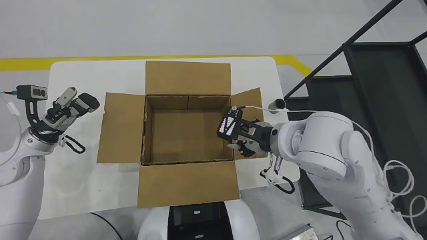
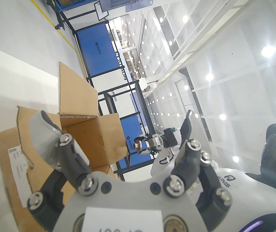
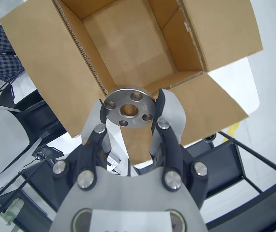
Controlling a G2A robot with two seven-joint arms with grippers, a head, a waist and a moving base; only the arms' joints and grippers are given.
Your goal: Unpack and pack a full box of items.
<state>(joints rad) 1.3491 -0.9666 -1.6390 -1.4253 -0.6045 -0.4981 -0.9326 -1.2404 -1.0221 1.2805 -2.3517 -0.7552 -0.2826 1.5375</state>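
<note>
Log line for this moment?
right hand: shut on flange, at box rim | left hand: open, beside box | box: open on table

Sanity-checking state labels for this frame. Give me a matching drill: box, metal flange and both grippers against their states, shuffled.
Things:
1. cardboard box
2. metal flange
3. left gripper
4. right gripper

States:
A. open, holding nothing, beside the box
B. flaps open, bare floor inside
C. shut on a part
D. held up at the box's rim

Pairs: 1-B, 2-D, 3-A, 4-C
</note>
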